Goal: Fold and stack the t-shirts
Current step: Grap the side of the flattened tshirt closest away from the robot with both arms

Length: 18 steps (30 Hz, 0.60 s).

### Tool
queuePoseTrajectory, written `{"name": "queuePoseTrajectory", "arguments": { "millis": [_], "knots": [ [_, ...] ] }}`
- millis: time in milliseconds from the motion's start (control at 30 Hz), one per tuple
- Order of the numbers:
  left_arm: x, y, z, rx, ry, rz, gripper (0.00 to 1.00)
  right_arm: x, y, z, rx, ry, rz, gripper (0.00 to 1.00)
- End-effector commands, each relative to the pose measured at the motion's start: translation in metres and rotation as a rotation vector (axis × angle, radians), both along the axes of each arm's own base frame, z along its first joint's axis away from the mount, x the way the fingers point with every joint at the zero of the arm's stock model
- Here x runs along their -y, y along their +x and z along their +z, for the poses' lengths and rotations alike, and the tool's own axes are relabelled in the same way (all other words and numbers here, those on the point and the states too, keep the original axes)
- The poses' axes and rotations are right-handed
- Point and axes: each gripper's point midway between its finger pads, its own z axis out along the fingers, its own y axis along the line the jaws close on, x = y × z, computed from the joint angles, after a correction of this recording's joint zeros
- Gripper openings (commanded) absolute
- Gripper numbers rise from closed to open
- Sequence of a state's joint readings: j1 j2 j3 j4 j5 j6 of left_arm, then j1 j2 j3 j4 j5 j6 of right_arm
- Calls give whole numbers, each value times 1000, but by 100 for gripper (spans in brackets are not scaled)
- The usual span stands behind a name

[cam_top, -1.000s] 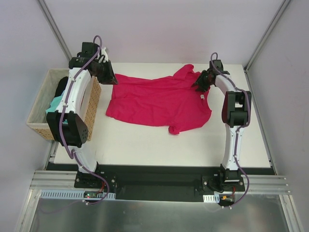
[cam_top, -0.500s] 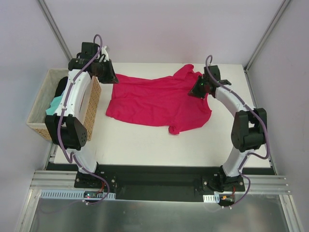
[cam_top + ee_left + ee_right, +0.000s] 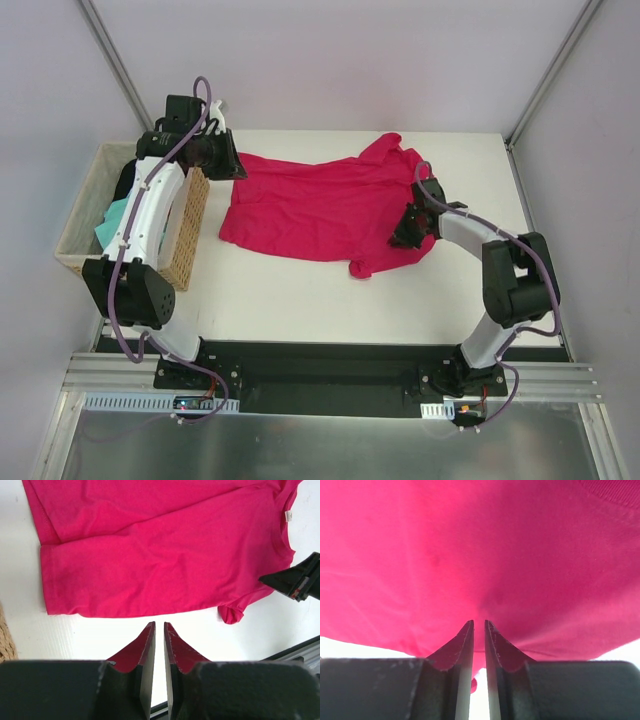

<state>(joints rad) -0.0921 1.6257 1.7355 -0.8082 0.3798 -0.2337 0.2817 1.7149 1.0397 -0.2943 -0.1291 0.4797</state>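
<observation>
The crimson t-shirt [image 3: 320,205] lies spread and unfolded on the white table, and fills the far part of the left wrist view [image 3: 160,550]. My left gripper [image 3: 228,160] hangs shut and empty above the shirt's far left corner; its tips [image 3: 159,629] show bare table between them. My right gripper [image 3: 403,232] is shut and empty, low over the shirt's right side near the sleeve; cloth [image 3: 480,550] fills its view beyond the tips [image 3: 479,625]. The mint-green shirt [image 3: 112,215] and the black shirt [image 3: 127,178] lie in the basket.
The tan wicker basket [image 3: 186,235] stands at the table's left edge, under my left arm; a sliver shows in the left wrist view [image 3: 5,642]. My right gripper shows at the right of the left wrist view [image 3: 297,580]. Walls enclose the table at the back and sides.
My right gripper has moved from the collar towards the near side, along the shirt's right side. My left arm shifted slightly. The shirt has not moved.
</observation>
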Motion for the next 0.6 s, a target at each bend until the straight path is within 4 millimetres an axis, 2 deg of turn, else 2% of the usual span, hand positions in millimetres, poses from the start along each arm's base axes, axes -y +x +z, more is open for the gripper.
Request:
{"name": "queuePoseTrajectory", "arguments": {
  "millis": [0, 233, 567],
  "knots": [
    [-5, -12, 9, 43, 32, 5, 12, 1, 15, 34, 128, 14, -43, 18],
    [-4, -19, -6, 10, 43, 0, 11, -2, 3, 42, 139, 2, -10, 17],
    [2, -17, -11, 5, 43, -12, 11, -26, -33, 25, 84, -6, 55, 17]
  ]
}}
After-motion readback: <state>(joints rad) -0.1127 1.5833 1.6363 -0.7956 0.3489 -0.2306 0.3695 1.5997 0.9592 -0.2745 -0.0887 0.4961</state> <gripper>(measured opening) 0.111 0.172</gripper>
